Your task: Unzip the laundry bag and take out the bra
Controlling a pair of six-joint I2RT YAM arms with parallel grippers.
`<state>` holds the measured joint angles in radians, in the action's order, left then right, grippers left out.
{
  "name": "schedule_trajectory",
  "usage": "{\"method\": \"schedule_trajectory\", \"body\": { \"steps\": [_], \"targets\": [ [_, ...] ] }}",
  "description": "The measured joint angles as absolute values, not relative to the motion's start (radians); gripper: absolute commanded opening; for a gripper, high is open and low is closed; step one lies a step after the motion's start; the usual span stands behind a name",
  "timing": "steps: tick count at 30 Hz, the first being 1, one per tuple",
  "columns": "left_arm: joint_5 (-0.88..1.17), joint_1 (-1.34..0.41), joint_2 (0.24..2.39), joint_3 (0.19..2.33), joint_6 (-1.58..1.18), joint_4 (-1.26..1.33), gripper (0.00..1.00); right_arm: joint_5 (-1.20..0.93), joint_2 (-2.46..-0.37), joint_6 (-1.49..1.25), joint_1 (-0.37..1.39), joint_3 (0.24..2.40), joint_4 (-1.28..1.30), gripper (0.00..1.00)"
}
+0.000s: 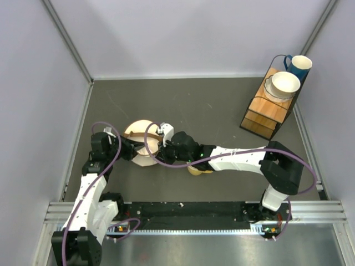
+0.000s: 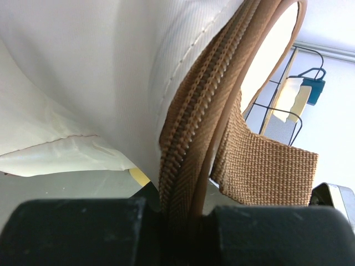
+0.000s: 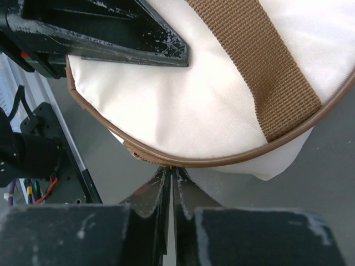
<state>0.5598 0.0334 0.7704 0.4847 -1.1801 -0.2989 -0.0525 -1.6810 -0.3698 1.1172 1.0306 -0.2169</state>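
The laundry bag, a round cream drum with brown trim, is up above the dark surface just in front of the two arms, held between them. The bra is not visible in any view; it is presumably inside the bag, which looks closed.

Your left tool is clamped on the bag's edge. Its wrist view shows the brown zipper with its teeth meshed, running straight down into the closed jaws, and the woven strap hanging beside it.

Your right tool comes in from the opposite side. Its jaws are narrowed to a thin slit, with the tips touching the brown rim trim. Whether the zipper pull sits between them cannot be told, because the tips hide that spot.

The step in hand appears to be opening the zipper.

- Keep the left tool firm as the anchor, so the band stays taut.
- Confirm the right tool holds the pull and not just the trim. If the rim bunches as you draw away, you likely have trim only.
- Draw along the curve of the rim, following the teeth, not straight outward.
- Go slowly. The soft fabric could fold into the slider and jam it.
- Expect to regrip the anchor as the opening travels round.
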Motion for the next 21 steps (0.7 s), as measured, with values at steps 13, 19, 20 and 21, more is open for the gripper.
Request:
{"method": "schedule_trajectory", "body": {
  "steps": [13,19,20,21],
  "targets": [
    [0.564,0.033,0.803,0.521,-1.132,-0.324,0.00,-0.003,-1.649,-0.317,1.125,1.008,-0.216,0.00],
    [0.566,0.031,0.841,0.599,-1.038,-0.399,0.00,0.014,-1.608,-0.294,1.113,0.987,-0.214,0.00],
    [0.570,0.031,0.853,0.614,-1.019,-0.413,0.00,0.014,-1.600,-0.291,1.108,0.981,-0.215,0.00],
    [0.577,0.030,0.867,0.627,-1.003,-0.421,0.00,0.012,-1.592,-0.290,1.101,0.974,-0.215,0.00]
  ]
}}
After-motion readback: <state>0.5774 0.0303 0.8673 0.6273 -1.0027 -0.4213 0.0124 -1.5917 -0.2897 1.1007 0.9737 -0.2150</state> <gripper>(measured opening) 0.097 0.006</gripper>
